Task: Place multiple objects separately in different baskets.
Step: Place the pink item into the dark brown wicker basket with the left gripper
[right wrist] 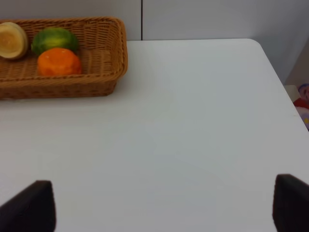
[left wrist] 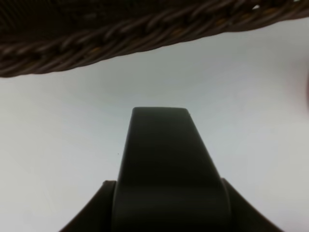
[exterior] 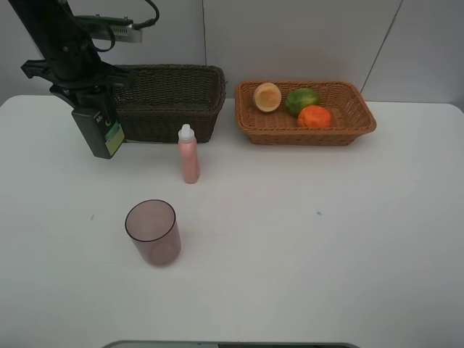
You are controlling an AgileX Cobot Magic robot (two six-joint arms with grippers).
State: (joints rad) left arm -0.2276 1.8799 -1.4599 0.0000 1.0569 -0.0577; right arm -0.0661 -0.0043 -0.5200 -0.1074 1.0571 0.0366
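Note:
My left gripper (exterior: 88,98) is shut on the dark green pump bottle (exterior: 102,131), which hangs above the table in front of the dark brown basket's left end. In the left wrist view the bottle (left wrist: 169,164) fills the middle, with the basket's woven rim (left wrist: 96,41) beyond it. The slim pink bottle (exterior: 188,154) stands upright in front of that basket. Nearer the front stands the mauve cup (exterior: 152,232). The light tan basket (exterior: 359,119) holds the peach-like fruit (exterior: 267,96), green fruit (exterior: 301,100) and orange (exterior: 315,117). My right gripper (right wrist: 159,208) is open over bare table.
The white table (exterior: 312,239) ends at a rounded far right corner (right wrist: 256,46). Something colourful (right wrist: 301,99) lies beyond that edge, off the table. A grey wall stands right behind both baskets.

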